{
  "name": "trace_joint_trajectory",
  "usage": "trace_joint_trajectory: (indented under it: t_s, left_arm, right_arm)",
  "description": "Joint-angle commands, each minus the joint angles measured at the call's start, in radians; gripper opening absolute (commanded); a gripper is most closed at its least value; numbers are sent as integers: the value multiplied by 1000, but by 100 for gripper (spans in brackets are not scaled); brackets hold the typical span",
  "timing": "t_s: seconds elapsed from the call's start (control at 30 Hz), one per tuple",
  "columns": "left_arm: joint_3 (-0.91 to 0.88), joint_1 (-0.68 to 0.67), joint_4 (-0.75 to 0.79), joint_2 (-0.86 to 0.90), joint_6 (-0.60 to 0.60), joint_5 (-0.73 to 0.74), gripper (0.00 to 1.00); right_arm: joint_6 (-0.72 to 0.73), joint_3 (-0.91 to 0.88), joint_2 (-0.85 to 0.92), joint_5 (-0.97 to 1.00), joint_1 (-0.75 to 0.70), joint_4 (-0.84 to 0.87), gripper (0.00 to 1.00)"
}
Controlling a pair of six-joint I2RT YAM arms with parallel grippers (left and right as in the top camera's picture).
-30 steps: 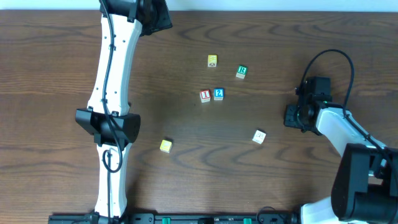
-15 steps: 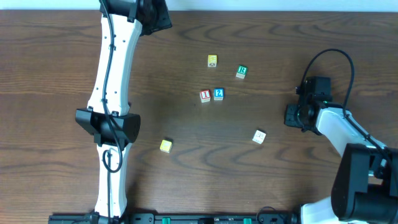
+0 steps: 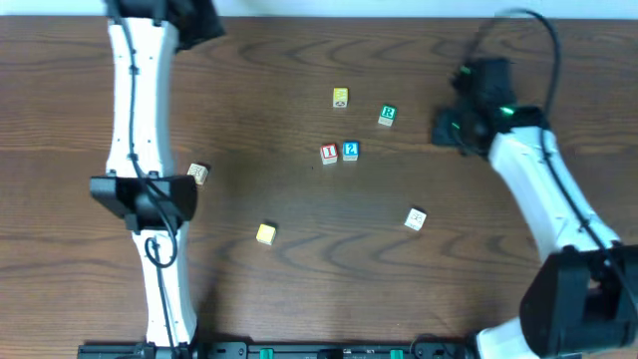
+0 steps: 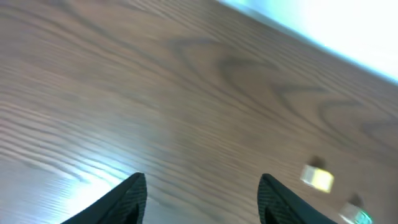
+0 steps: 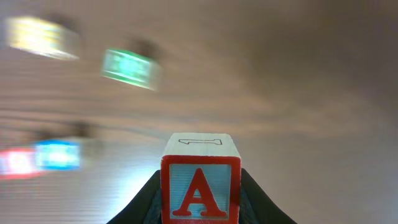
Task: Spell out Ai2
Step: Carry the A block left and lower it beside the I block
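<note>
The red "I" cube and the blue "2" cube sit side by side at the table's middle, "I" on the left. The red "A" cube is held between my right gripper's fingers, its "A" face toward the camera. In the overhead view the right gripper is to the right of the pair, and the "A" cube is hidden under it. My left gripper is open and empty over bare wood, at the table's far left edge.
A green "R" cube and a yellow cube lie behind the pair. Another yellow cube lies front left, a pale cube front right, and a tan cube beside the left arm.
My right gripper has moved toward the far side and left, nearer the green cube. My left arm has swung left, uncovering the tan cube beside it.
</note>
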Motion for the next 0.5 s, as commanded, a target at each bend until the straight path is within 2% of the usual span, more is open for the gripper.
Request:
trace_joint_trajectory:
  t_s: [0.0,0.2,0.33,0.47]
  left_arm:
    - [13,60,3,-8,37,-33,61]
    - [13,148,3,-8,50,-10,65]
    - [13,160,3,-8,51,-10,66]
    - [13,160,4,-8,50,-10,66]
  right_arm:
    - [141,97,12,-22,157,2,1]
    - [207,354,225,-13,400,-81,1]
    - [258,542,398,14,470,-222,1]
    - [282,605,506,11,495,-282,1]
